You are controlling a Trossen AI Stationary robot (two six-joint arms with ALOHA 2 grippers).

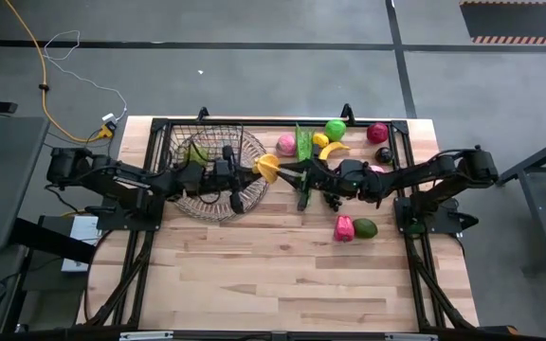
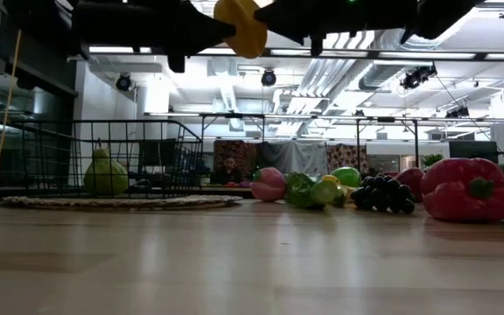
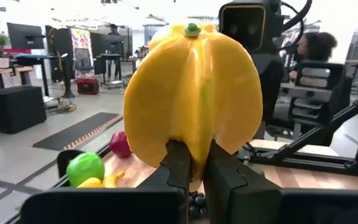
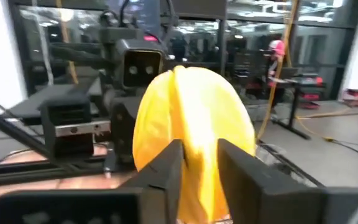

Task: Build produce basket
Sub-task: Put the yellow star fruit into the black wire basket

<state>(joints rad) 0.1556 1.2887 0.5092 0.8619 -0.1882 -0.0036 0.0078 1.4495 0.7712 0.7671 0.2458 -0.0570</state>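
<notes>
Both grippers meet in mid-air on one yellow star fruit, which hangs just beside the basket (image 1: 207,152) on the side facing the heap of produce. The left gripper (image 3: 194,165) has its two dark fingers pinched tight on the star fruit's lower edge, as its own wrist camera shows plainly, the ribbed yellow skin and the small green stem tip filling the view. The right gripper (image 4: 199,163) faces it from the other side; its fingers straddle the star fruit with a little slack, so I cannot tell whether they grip it or have let go. From overhead, the two arms reach in from opposite ends of the table (image 1: 282,275) and the star fruit sits between their tips, clear of the basket's rim. The table-level camera adds what the top view cannot: the star fruit is well above the boards, up at the frame's edge, and a green pear (image 2: 105,173) stands inside the basket, which rests on a flat woven tray (image 2: 121,201). Away from the basket, beyond the star fruit, lie a pink peach (image 2: 269,185), a green apple (image 2: 322,191), dark grapes (image 2: 386,193) and a red pepper (image 2: 466,191), all on the table.
</notes>
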